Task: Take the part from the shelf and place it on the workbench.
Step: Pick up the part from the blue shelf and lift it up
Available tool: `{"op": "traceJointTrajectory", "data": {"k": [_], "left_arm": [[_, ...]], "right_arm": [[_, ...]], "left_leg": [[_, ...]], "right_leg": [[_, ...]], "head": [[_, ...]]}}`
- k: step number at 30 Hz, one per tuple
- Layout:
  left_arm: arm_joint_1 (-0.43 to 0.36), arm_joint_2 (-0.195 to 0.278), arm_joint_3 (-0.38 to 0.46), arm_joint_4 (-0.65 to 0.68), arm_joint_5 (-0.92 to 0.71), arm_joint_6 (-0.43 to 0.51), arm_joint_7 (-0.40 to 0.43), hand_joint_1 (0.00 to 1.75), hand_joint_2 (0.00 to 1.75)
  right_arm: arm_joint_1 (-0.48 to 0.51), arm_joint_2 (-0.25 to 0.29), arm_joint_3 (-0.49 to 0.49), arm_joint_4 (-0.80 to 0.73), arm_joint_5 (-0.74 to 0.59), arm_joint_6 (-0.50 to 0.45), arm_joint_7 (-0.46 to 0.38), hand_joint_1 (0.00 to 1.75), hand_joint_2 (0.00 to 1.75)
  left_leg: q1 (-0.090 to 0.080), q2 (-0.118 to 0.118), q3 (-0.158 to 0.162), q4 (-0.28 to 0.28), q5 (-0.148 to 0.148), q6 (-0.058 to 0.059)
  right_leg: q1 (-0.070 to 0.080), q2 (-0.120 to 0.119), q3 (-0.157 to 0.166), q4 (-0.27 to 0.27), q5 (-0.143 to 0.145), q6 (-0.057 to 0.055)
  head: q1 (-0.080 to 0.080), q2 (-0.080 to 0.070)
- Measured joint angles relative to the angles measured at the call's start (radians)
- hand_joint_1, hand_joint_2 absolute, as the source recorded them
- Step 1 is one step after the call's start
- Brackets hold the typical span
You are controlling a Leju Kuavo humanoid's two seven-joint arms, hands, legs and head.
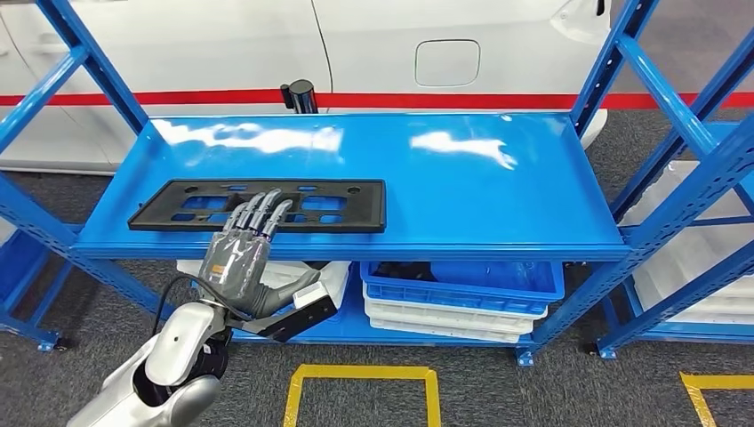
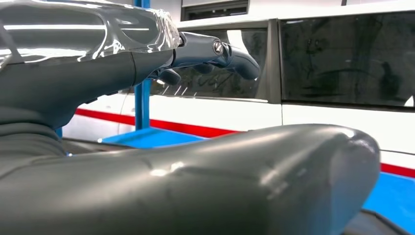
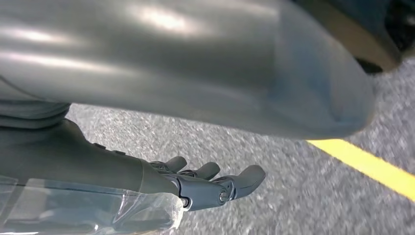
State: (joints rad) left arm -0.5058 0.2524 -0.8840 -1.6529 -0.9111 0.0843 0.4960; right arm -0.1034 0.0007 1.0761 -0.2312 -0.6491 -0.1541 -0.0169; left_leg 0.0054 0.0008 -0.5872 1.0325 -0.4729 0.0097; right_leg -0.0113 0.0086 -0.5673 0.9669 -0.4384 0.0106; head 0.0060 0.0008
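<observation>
A flat black plastic part [image 1: 338, 206] with rectangular cut-outs lies along the front of the blue shelf [image 1: 480, 178], left of its middle. My left hand [image 1: 238, 258] reaches up from below, its fingers stretched out over the part's near edge and its thumb spread out below the shelf's front lip. In the left wrist view the fingers [image 2: 210, 51] and the thick thumb [image 2: 220, 181] stand wide apart with nothing between them. My right hand [image 3: 205, 183] hangs over the grey floor with loosely bent fingers and holds nothing.
Blue uprights [image 1: 622, 62] frame the shelf on both sides. Stacked blue and white bins [image 1: 462, 289] sit on the level below. A white car [image 1: 400, 44] with a red stripe stands behind. Another rack with a white crate [image 1: 702, 231] is at the right. Yellow lines [image 1: 360, 374] mark the floor.
</observation>
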Motion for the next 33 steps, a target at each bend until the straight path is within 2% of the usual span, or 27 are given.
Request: {"op": "traceJointTrajectory", "data": {"k": [2, 3, 4, 5, 6, 8, 9, 10, 12, 14, 16, 18, 19, 20, 21, 23, 24, 25, 29, 30, 31, 33], "left_arm": [[0.001, 0.001, 0.000, 0.000, 0.000, 0.000, 0.000, 0.00, 0.00], [0.003, 0.002, -0.001, 0.000, 0.000, 0.000, 0.000, 0.00, 0.00], [0.005, 0.002, -0.001, 0.000, 0.000, 0.000, 0.000, 0.00, 0.00], [0.005, 0.003, -0.001, 0.000, 0.000, 0.000, 0.000, 0.00, 0.00], [0.005, 0.004, -0.001, 0.000, 0.001, 0.000, 0.001, 0.00, 0.00], [0.003, 0.005, 0.000, 0.000, 0.001, 0.000, 0.001, 0.00, 0.00], [0.002, 0.005, 0.000, 0.000, 0.001, 0.000, 0.001, 0.00, 0.00], [0.002, 0.005, 0.000, 0.000, 0.001, 0.000, 0.001, 0.00, 0.00], [0.001, 0.007, 0.000, 0.000, 0.002, 0.000, 0.001, 0.00, 0.00], [0.000, 0.008, 0.000, 0.000, 0.002, 0.000, 0.000, 0.00, 0.00], [-0.001, 0.008, 0.000, 0.000, 0.004, 0.000, -0.002, 0.00, 0.00], [0.000, 0.008, -0.001, 0.000, 0.006, 0.000, -0.004, 0.00, 0.00], [0.001, 0.008, -0.001, 0.000, 0.007, 0.000, -0.005, 0.00, 0.00], [0.001, 0.008, -0.001, 0.000, 0.007, 0.000, -0.006, 0.00, 0.00], [0.001, 0.008, -0.002, 0.000, 0.007, 0.000, -0.008, 0.00, 0.00], [0.001, 0.008, -0.002, 0.000, 0.008, 0.000, -0.009, 0.00, 0.00], [0.000, 0.008, -0.002, 0.000, 0.008, 0.000, -0.009, 0.00, 0.00], [0.000, 0.008, -0.001, 0.000, 0.008, 0.000, -0.010, 0.00, 0.00], [-0.003, 0.009, -0.001, 0.000, 0.013, 0.000, -0.012, 0.00, 0.00], [-0.005, 0.009, 0.000, 0.000, 0.015, 0.000, -0.012, 0.00, 0.00], [-0.006, 0.009, 0.000, 0.000, 0.016, 0.000, -0.012, 0.00, 0.00], [-0.006, 0.009, -0.001, 0.000, 0.017, 0.000, -0.012, 0.00, 0.00]], "right_arm": [[-0.001, 0.000, 0.000, 0.000, 0.000, 0.000, 0.000, 0.00, 0.00], [0.000, 0.000, 0.000, 0.000, 0.000, 0.000, 0.000, 0.00, 0.00], [0.000, 0.000, 0.000, 0.000, 0.000, 0.000, 0.000, 0.00, 0.00], [0.001, 0.000, 0.000, 0.000, 0.000, 0.000, -0.001, 0.00, 0.00], [0.001, 0.000, 0.000, 0.000, 0.000, 0.000, -0.002, 0.00, 0.00], [-0.001, 0.001, 0.000, 0.000, 0.000, 0.000, -0.004, 0.00, 0.00], [-0.001, 0.001, 0.000, 0.000, 0.000, 0.001, -0.004, 0.00, 0.00], [-0.001, 0.001, 0.000, 0.000, 0.000, 0.001, -0.004, 0.00, 0.00], [-0.001, 0.001, 0.000, 0.000, 0.000, 0.001, -0.004, 0.00, 0.00], [-0.001, 0.001, 0.000, 0.000, 0.000, 0.001, -0.004, 0.00, 0.00], [-0.001, 0.000, 0.000, 0.000, 0.000, 0.001, -0.004, 0.00, 0.00], [0.000, 0.000, 0.000, 0.000, -0.001, 0.001, -0.004, 0.00, 0.00], [0.001, 0.000, 0.000, 0.000, -0.001, 0.001, -0.004, 0.00, 0.00], [0.002, 0.000, 0.000, 0.000, -0.001, 0.001, -0.005, 0.00, 0.00], [0.002, -0.001, 0.000, 0.000, -0.001, 0.001, -0.005, 0.00, 0.00], [0.001, -0.001, 0.000, 0.000, -0.001, 0.001, -0.005, 0.00, 0.00], [0.000, -0.002, 0.000, 0.000, 0.000, 0.001, -0.006, 0.00, 0.00], [-0.001, -0.002, 0.000, 0.000, 0.000, 0.001, -0.006, 0.00, 0.00], [0.001, -0.001, 0.000, 0.000, 0.000, 0.001, -0.006, 0.00, 0.00], [0.000, -0.001, 0.000, 0.000, 0.000, 0.000, -0.007, 0.00, 0.00], [-0.001, -0.001, 0.000, 0.000, 0.000, 0.000, -0.007, 0.00, 0.00], [-0.001, -0.001, 0.000, 0.000, -0.001, 0.000, -0.008, 0.00, 0.00]], "left_leg": [[0.002, 0.000, -0.067, 0.142, -0.064, -0.008], [0.003, 0.000, -0.097, 0.203, -0.083, -0.010], [0.003, 0.000, -0.113, 0.231, -0.084, -0.010], [0.003, 0.000, -0.109, 0.218, -0.066, -0.008], [0.002, 0.000, -0.085, 0.163, -0.032, -0.004], [-0.003, 0.000, -0.015, 0.012, 0.034, 0.009], [-0.007, 0.001, 0.009, -0.041, 0.051, 0.015], [-0.011, 0.001, 0.021, -0.067, 0.056, 0.020], [-0.014, 0.001, 0.023, -0.075, 0.055, 0.027], [-0.009, 0.001, 0.029, -0.083, 0.060, 0.037], [-0.004, 0.002, 0.036, -0.088, 0.062, 0.044], [-0.004, 0.002, 0.036, -0.088, 0.060, 0.047], [-0.004, 0.002, 0.036, -0.088, 0.059, 0.048], [-0.004, 0.002, 0.037, -0.088, 0.059, 0.048], [-0.004, 0.001, 0.039, -0.088, 0.058, 0.047], [-0.006, 0.000, 0.043, -0.086, 0.053, 0.042], [-0.008, -0.001, 0.045, -0.085, 0.050, 0.038], [-0.010, -0.001, 0.045, -0.084, 0.048, 0.034], [-0.008, 0.000, 0.039, -0.069, 0.033, 0.014], [-0.005, 0.000, 0.024, -0.036, 0.014, 0.008], [-0.003, 0.000, -0.004, 0.022, -0.015, 0.002], [0.001, 0.000, -0.079, 0.169, -0.074, -0.008]], "right_leg": [[0.001, 0.000, 0.000, 0.000, -0.001, -0.006], [0.003, 0.000, 0.000, 0.000, -0.002, -0.006], [0.004, 0.001, 0.001, 0.000, -0.002, -0.007], [0.006, 0.002, 0.002, 0.001, -0.003, -0.007], [0.007, 0.003, 0.005, 0.001, -0.003, -0.006], [0.010, 0.005, 0.008, 0.001, -0.006, -0.003], [0.011, 0.005, 0.009, 0.001, -0.007, -0.001], [0.011, 0.005, 0.008, 0.001, -0.008, 0.003], [0.010, 0.004, 0.008, -0.001, -0.009, 0.013], [0.008, 0.002, 0.006, 0.013, -0.021, 0.023], [0.006, 0.001, -0.034, 0.101, -0.071, 0.032], [0.004, 0.001, -0.105, 0.242, -0.131, 0.038], [0.004, 0.001, -0.129, 0.284, -0.140, 0.040], [0.003, 0.001, -0.134, 0.289, -0.129, 0.041], [0.002, 0.001, -0.117, 0.249, -0.099, 0.041], [0.002, 0.000, -0.049, 0.104, -0.029, 0.038], [0.002, -0.001, -0.021, 0.045, -0.008, 0.034], [0.003, -0.001, -0.005, 0.010, 0.001, 0.030], [0.004, 0.000, 0.003, -0.007, 0.001, 0.008], [0.001, -0.001, 0.005, -0.009, 0.002, 0.002], [0.000, -0.001, 0.006, -0.009, 0.001, -0.001], [0.000, -0.001, 0.007, -0.009, -0.001, -0.006]], "head": [[-0.002, 0.000], [-0.002, 0.000], [-0.002, 0.000], [-0.002, 0.000], [-0.002, 0.000], [-0.002, 0.000], [-0.002, 0.000], [-0.002, 0.000], [-0.002, 0.000], [-0.002, 0.000], [-0.001, 0.000], [0.000, 0.000], [0.000, 0.000], [0.000, 0.000], [0.000, 0.000], [0.000, 0.000], [0.000, 0.000], [-0.001, 0.000], [-0.002, 0.000], [-0.002, 0.000], [-0.003, 0.000], [-0.004, 0.000]]}}
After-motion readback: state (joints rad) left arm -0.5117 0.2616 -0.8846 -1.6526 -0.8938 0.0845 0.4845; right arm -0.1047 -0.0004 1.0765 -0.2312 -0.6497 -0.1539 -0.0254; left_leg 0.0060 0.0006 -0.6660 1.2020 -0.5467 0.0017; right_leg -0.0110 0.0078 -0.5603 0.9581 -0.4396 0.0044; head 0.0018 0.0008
